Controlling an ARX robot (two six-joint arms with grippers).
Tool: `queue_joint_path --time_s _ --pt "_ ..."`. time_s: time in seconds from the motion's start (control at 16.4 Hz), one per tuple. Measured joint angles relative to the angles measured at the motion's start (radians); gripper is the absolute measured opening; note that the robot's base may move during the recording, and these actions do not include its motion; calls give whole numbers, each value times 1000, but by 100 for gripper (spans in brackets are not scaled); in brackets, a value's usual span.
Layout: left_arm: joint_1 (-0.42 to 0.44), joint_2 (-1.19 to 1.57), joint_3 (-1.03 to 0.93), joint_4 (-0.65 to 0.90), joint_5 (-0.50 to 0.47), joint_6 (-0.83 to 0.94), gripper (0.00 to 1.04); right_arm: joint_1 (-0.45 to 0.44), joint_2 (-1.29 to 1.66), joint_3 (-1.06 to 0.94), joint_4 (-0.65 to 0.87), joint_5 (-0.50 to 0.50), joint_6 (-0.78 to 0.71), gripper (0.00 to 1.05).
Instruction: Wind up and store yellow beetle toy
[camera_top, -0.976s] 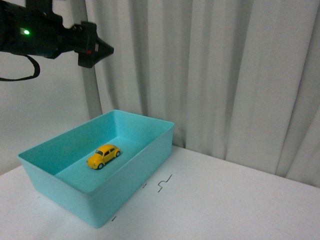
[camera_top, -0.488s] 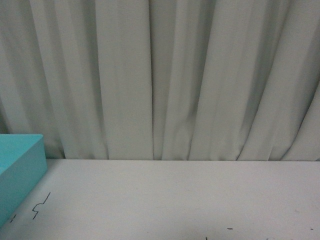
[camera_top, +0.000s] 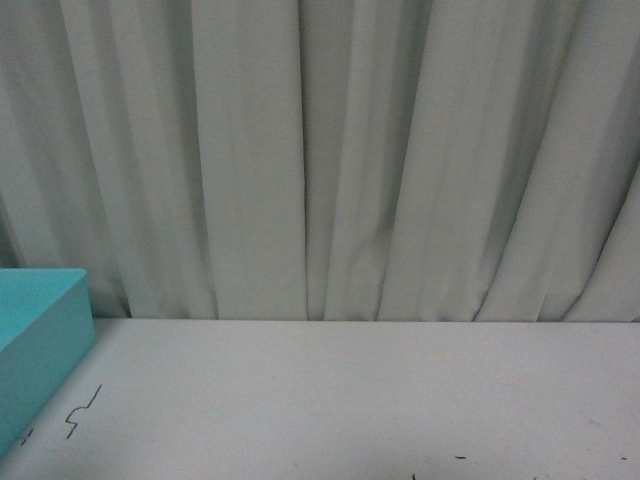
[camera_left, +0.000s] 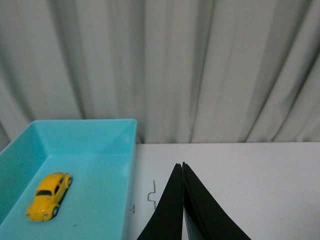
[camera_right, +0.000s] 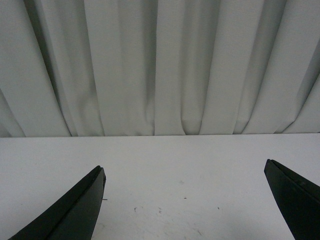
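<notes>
Pale grey pleated curtains hang behind a white tabletop bearing small dark marks. A turquoise rectangular plastic bin stands on it. Inside, on the bin floor, lies the glossy yellow beetle toy car, well apart from the left gripper, whose black jaws are pressed together, empty. The right gripper is spread wide over bare table.

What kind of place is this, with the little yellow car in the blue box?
Probably a robot test room or lab, not a home. A plain white table stands before a pale curtain, with only a turquoise bin holding the yellow beetle toy, and small pen marks on the tabletop.
</notes>
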Motion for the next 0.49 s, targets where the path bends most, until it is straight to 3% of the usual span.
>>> queue_joint_path --time_s 0.49 --pt "7 -190 -64 -111 -12 -1 2 0 0 0 0 0 0 98"
